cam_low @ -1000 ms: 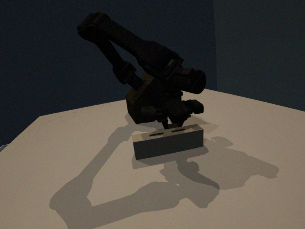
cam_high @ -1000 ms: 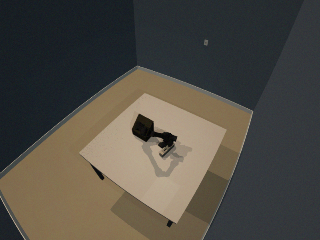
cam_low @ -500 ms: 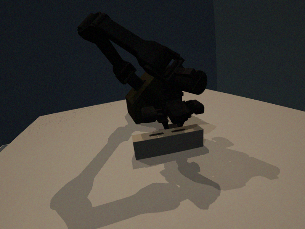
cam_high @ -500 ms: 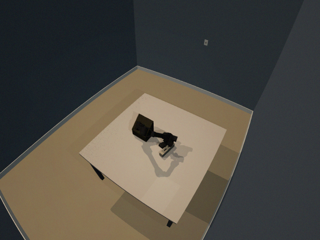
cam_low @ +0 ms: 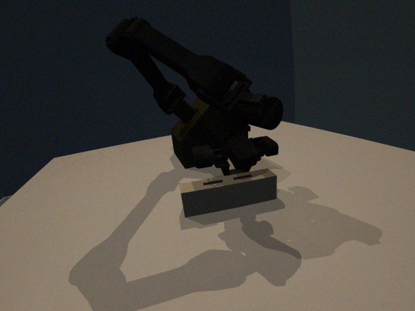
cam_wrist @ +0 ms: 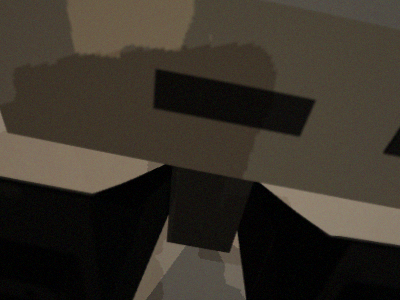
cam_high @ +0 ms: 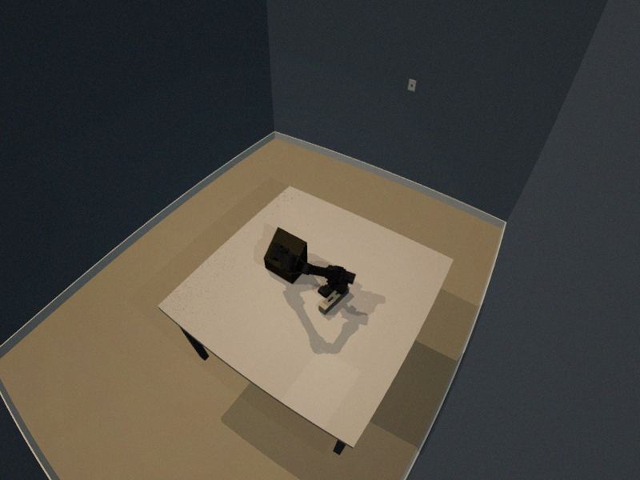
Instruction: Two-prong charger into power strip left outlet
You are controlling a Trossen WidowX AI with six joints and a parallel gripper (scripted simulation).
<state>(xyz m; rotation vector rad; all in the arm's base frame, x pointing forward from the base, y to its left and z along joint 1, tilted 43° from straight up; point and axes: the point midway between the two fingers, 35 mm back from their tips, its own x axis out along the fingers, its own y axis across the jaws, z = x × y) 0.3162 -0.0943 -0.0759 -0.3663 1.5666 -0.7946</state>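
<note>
The pale power strip [cam_high: 326,305] [cam_low: 231,198] [cam_wrist: 340,155] lies on the table with its two dark outlet slots facing up. In the wrist view, one slot [cam_wrist: 235,102] shows whole and the other only at the right edge. My gripper [cam_low: 236,172] [cam_wrist: 209,173] is shut on the dark charger [cam_wrist: 207,212], beside the strip's robot-side long edge. In the wrist view, the charger's upper end meets that edge, below the whole slot. I cannot tell whether they touch. The prongs are hidden, and the exterior view does not show the charger clearly.
The white table [cam_high: 248,314] [cam_low: 134,187] carries the arm's dark box-shaped base [cam_high: 285,254] [cam_low: 182,150], behind the strip in the exterior view. The arm's shadows fall across the tabletop and part of the strip's top.
</note>
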